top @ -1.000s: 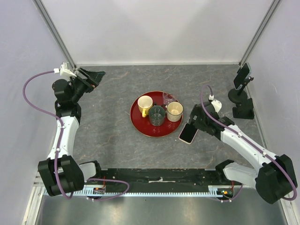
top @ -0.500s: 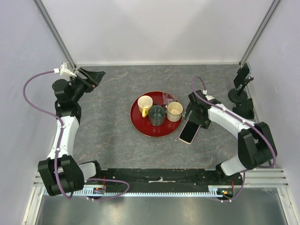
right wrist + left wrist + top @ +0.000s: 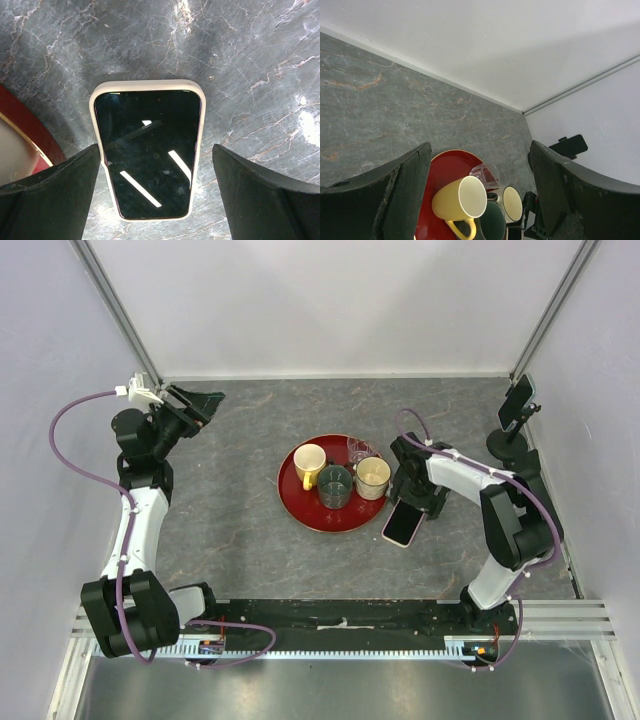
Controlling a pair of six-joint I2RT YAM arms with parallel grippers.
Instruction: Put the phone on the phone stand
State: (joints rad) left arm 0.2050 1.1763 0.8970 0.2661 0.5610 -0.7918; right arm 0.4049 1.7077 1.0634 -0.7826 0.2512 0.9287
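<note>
- My right pincer (image 3: 408,504) hangs over the phone (image 3: 403,524), its jaws spread wide apart and closed on nothing.
- Through the right wrist camera the phone (image 3: 147,150) lies flat on the grey stone table (image 3: 260,65), dark screen up in a pale case. One of my black fingers (image 3: 47,187) stands off each long side.
- Gaps of table show between fingers and case on both sides. How high I am above the screen I cannot quite judge from this angle.
- The phone sits just beside the rim of the red tray (image 3: 300,512) — close, but not touching.
- The tray carries a yellow mug (image 3: 308,464), a dark green cup (image 3: 334,486), a cream cup (image 3: 372,476) and a clear glass (image 3: 358,449), all crowded together.
- The phone stand (image 3: 518,445) is upright in the far right corner, against the wall and well apart from the phone.
- My left pincer (image 3: 195,402) is up at the far left — also spread open with nothing in it, its camera looking across the table at the tray and the distant stand.
</note>
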